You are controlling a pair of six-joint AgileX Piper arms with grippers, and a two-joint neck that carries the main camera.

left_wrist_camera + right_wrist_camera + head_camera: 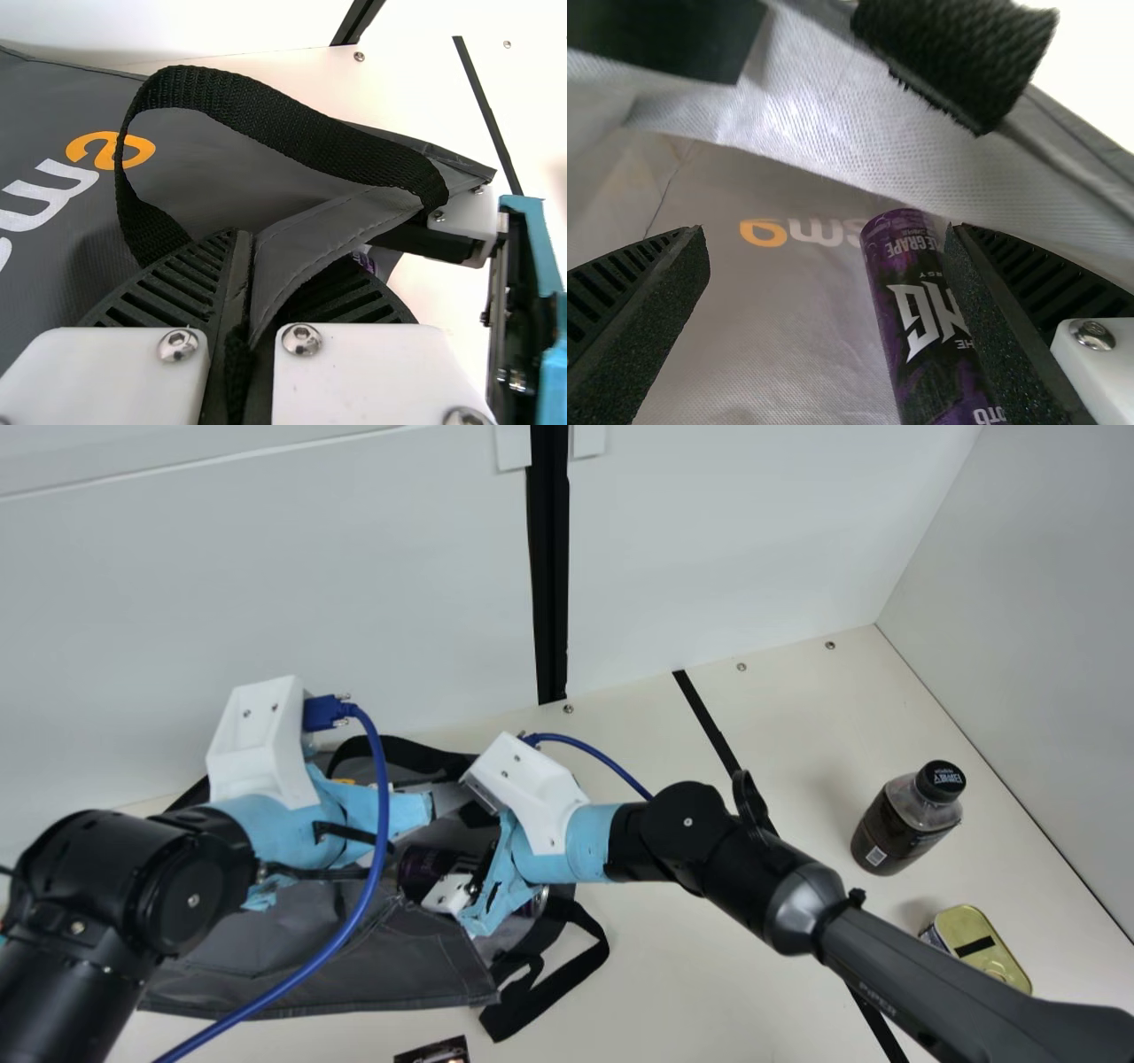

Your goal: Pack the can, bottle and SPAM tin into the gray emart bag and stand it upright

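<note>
The gray bag [328,957] lies on the table at the main view's lower left. My left gripper [399,859] is over it; in the left wrist view my left gripper [244,310] is shut on the bag's gray edge [310,248], beside a black strap loop. My right gripper [469,850] is at the bag's mouth; in the right wrist view my right gripper [828,292] stands open inside it. The purple can [917,310] lies within the bag, by one right finger. The dark bottle [904,819] stands at the right, and the SPAM tin [979,948] is nearer the front.
A dark printed item [434,1051] shows at the main view's bottom edge. One black bag strap [567,974] spreads over the table right of the bag. White walls stand behind and at the right. My right arm reaches across the table between the bag and the tin.
</note>
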